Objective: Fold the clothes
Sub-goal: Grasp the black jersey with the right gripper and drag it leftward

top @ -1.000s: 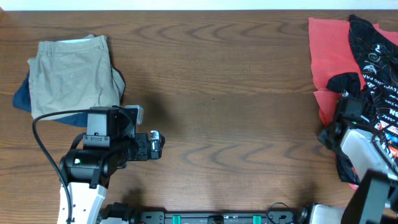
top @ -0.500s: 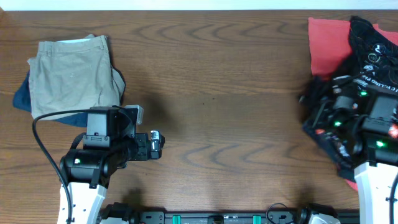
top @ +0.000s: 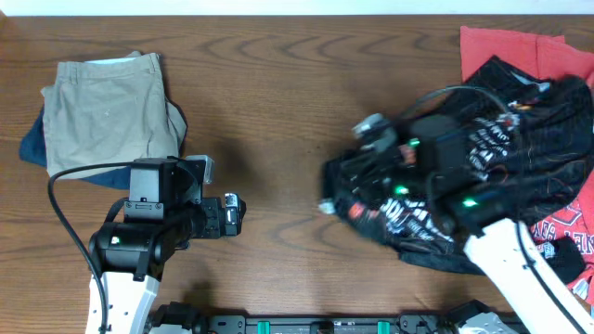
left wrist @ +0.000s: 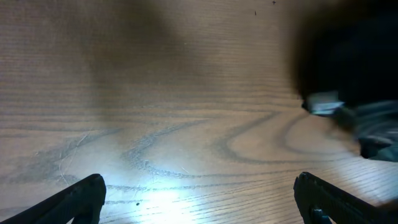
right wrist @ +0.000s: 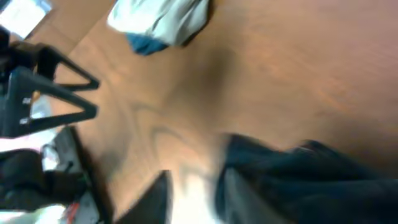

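Overhead looks straight down; wrist views (close, low) share tabletop (top: 297,93).

Swung the right arm (top: 497,246) in from the right edge of the overhead frame to right of centre. Dragged the black jersey (top: 520,158) along, off the red T-shirts (top: 492,46), and spread it from upper right toward the middle. Bared a printed red shirt (top: 566,237) at lower right of the frame.

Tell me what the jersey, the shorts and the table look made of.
Jersey: thin synthetic knit, probably; it crumples in soft folds.
Shorts: matte woven cotton, likely; khaki, lies flat.
Table: wood or wood-look laminate; swirling brown grain, slight sheen.
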Robot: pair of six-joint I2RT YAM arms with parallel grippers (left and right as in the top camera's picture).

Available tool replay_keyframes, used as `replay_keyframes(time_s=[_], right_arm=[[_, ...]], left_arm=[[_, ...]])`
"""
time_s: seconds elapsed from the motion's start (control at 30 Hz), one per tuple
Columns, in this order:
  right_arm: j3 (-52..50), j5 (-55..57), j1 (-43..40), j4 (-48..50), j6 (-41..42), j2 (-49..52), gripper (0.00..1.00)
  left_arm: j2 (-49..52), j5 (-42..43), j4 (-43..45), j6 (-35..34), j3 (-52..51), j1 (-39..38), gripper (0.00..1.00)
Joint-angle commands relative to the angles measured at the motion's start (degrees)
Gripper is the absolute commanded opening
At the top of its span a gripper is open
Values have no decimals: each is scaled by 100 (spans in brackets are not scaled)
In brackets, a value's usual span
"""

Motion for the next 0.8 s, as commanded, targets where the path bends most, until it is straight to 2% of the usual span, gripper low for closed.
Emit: replay_keyframes(time_s=[0.0, 0.07, 0.1, 0.17, 0.27, 0.4, 0.57, 0.77], right_arm=[[-9, 1115, 190, -96, 245, 210, 64], [-9, 2046, 122, -345, 706, 243, 96], [-9, 2549, 57, -496, 955, 238, 99], [-9, 3272, -118, -796, 1248, 203, 99], [-9, 3637, -448, -1185, 1283, 144, 99], [-9, 3648, -1095, -1834, 1276, 72, 99], [-9, 3626, -1692, -2450, 1276, 74, 99], [-9, 3628, -2059, -2892, 1276, 74, 99]], left_arm=[[11, 57, 22, -28, 94, 26, 98], [11, 59, 55, -28, 94, 26, 98], [11, 59, 83, -28, 94, 26, 98], [11, 59, 146, -44, 96, 26, 98], [13, 61, 258, -286, 90, 26, 98], [94, 192, 533, -833, 50, 24, 98], [468, 922, 890, -844, -20, -24, 98], [1320, 1071, 1375, -846, -33, -461, 98]])
